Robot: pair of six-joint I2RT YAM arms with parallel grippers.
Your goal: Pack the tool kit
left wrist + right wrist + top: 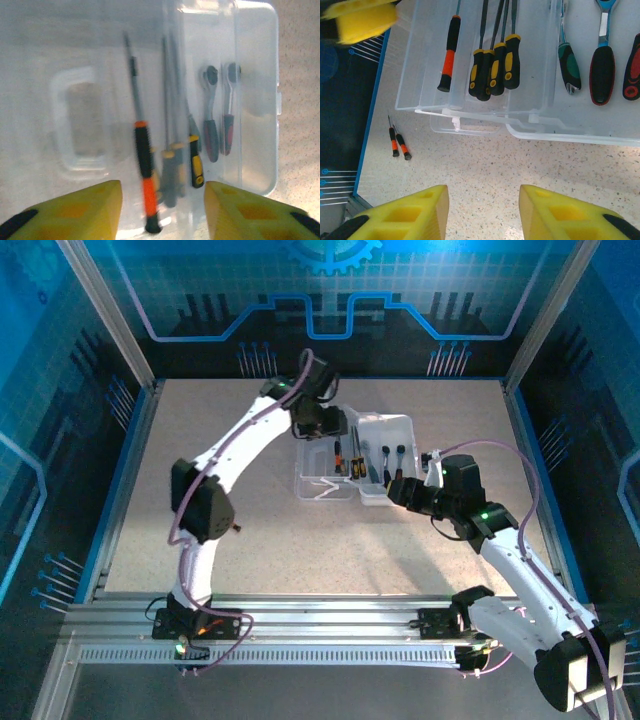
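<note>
my left gripper hangs spread and empty over the case, right above the orange-handled screwdriver lying in it; my right gripper is spread and empty too, over bare table just before the case. risk — two small screwdrivers lie loose near the table's edge; a clumsy pinch could flick them off, or i close the case without them.
</note>
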